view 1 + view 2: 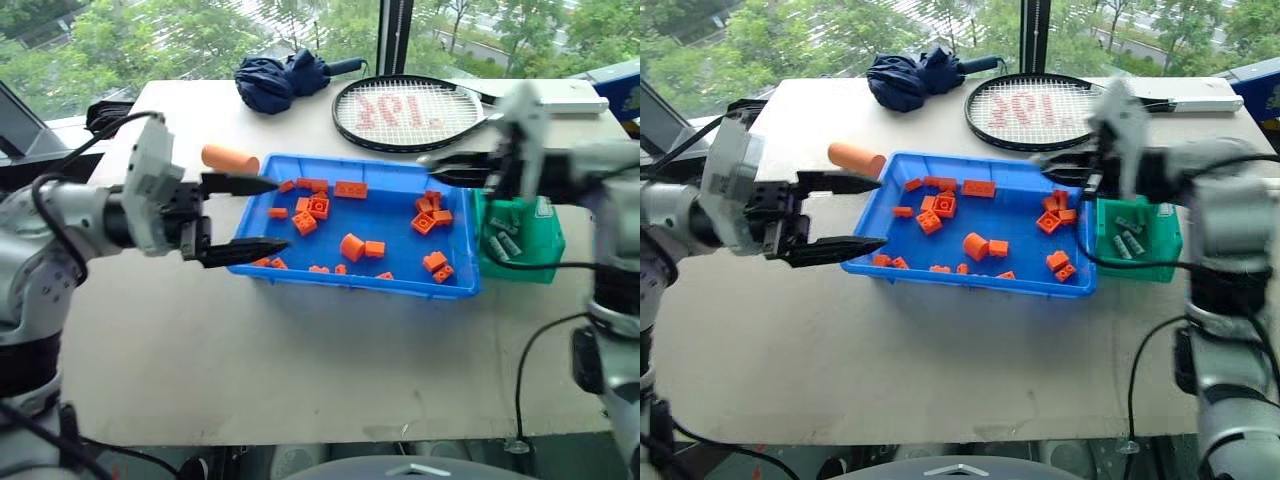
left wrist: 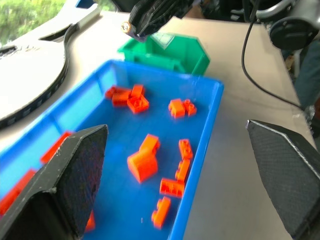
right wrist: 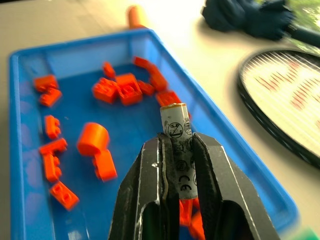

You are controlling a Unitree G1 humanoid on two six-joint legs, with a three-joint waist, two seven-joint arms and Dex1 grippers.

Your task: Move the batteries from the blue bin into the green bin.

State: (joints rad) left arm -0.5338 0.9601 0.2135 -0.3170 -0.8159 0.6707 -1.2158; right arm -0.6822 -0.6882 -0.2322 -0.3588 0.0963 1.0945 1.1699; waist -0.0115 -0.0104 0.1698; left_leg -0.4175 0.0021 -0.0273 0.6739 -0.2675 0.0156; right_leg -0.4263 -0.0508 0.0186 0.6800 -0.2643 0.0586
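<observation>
Battery (image 3: 176, 135) pinched upright between right gripper (image 3: 177, 150) fingers, above blue bin's (image 1: 300, 272) right end, near green bin (image 1: 545, 250). More batteries (image 1: 503, 237) inside green bin. Left gripper (image 1: 255, 215) spread wide, empty, at blue bin's left edge.

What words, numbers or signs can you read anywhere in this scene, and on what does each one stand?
"196": red stencilled marks on the strings of the tennis racket, seen upside down; the reading is uncertain.
Small round symbols and print on the label of the battery held in the right tool: too small to read.
Nothing else carries legible text.
</observation>
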